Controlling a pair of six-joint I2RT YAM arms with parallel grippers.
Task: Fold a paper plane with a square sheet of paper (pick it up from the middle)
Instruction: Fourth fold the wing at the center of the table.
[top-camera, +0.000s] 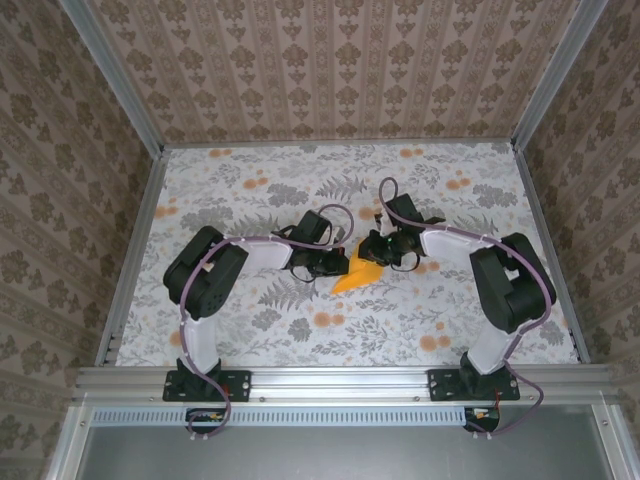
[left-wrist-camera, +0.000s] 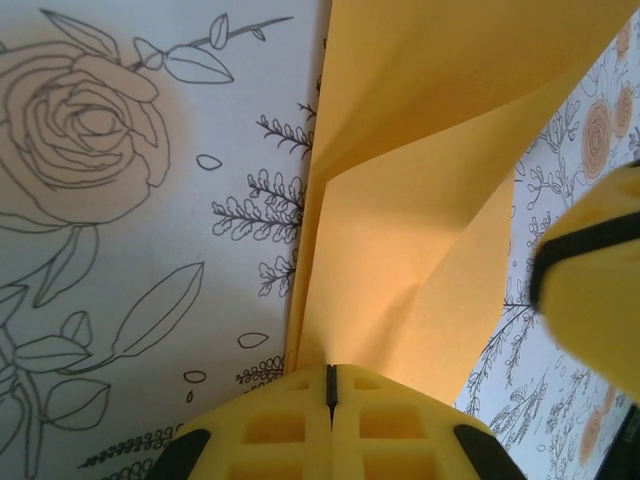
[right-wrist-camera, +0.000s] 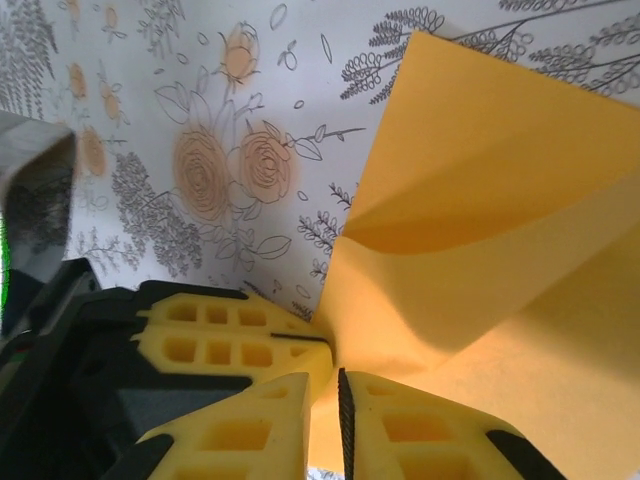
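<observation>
The square sheet of paper (top-camera: 358, 276) is orange-yellow and folded into a pointed wedge, a rough paper plane shape, at the middle of the table. Both grippers meet over it. My left gripper (top-camera: 340, 262) comes in from the left. In its wrist view my left gripper (left-wrist-camera: 330, 385) is shut on the paper's (left-wrist-camera: 420, 200) near edge, below a long crease. My right gripper (top-camera: 378, 252) comes in from the right. Its wrist view shows my right gripper (right-wrist-camera: 325, 400) a narrow gap open, with nothing between the jaws and the paper beyond them. The left fingers (right-wrist-camera: 230, 340) sit just beside it.
A floral cloth (top-camera: 250, 190) covers the table. Patterned walls stand on three sides behind aluminium posts. A metal rail (top-camera: 340, 380) runs along the near edge by the arm bases. One right finger (left-wrist-camera: 590, 300) shows blurred at the right of the left wrist view.
</observation>
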